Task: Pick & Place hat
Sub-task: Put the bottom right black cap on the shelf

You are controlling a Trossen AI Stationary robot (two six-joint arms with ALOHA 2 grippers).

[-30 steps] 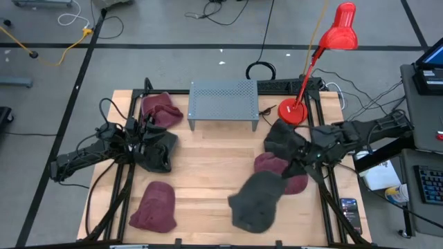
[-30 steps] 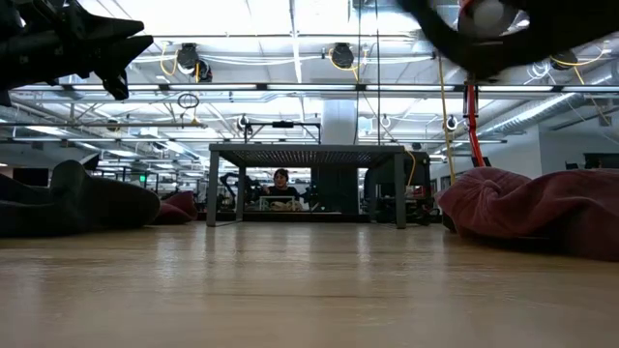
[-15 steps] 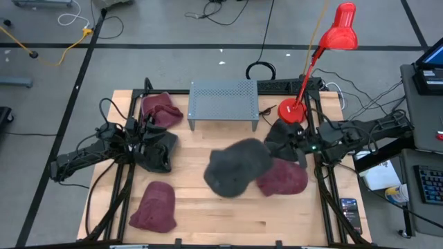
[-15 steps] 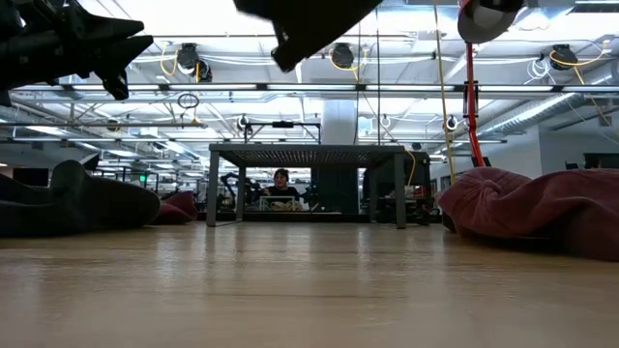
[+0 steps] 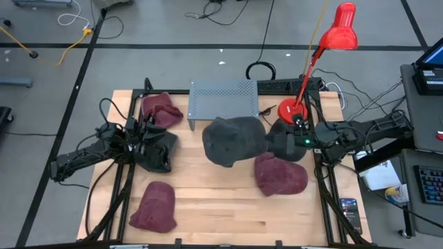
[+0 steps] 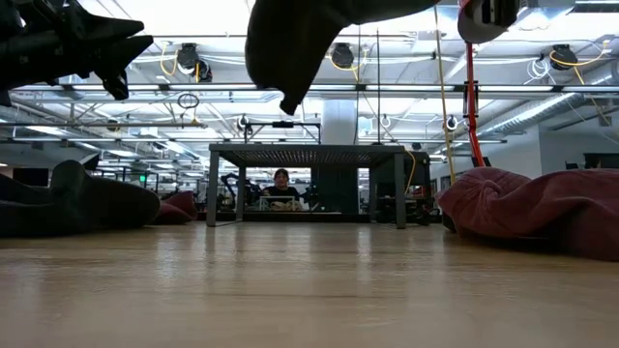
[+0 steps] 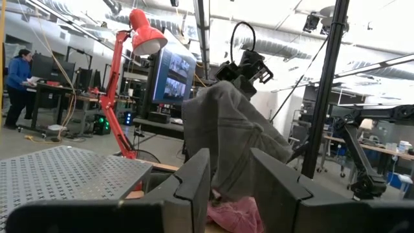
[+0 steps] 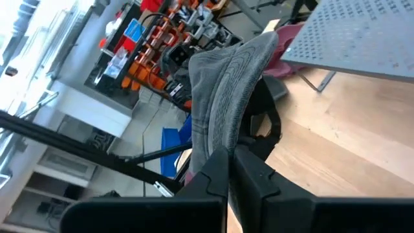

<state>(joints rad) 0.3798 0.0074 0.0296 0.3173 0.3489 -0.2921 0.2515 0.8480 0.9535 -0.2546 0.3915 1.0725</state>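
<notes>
- While the right tool [image 5: 299, 136] keeps its two fingers pinched on the brim of the grey hat [image 5: 234, 140], the hat hangs in the air off the surface [image 5: 208, 200], just in front of the perforated metal stand [image 5: 223, 99] in the high view.
- From the low view the hat [image 6: 295, 39] dangles well above the wood, so nothing drags; I'd judge the carry is the step in hand, with the put-down not yet done.
- Seen through the right wrist camera, the fabric [image 8: 223, 90] is nipped between the fingers at one edge only, and most of the hat flops free; a slow, level move should stop it swinging loose.
- Where it is meant to land I cannot tell; the stand's top looks the likeliest spot, and if so the hat needs to clear the stand's near edge before it comes down.
- Watch the red lamp [image 5: 325, 48], whose base sits just beside the right arm, and the maroon hat [image 5: 280, 176] lying below the carry path.
- Lower until the cloth rests with its weight on something before the fingers part, otherwise it may slide off.
- Over on the other side, the left tool [image 5: 138, 142] waits with its fingers apart above a dark hat [image 5: 158, 151], with two more maroon hats [image 5: 161, 109] near it.
</notes>
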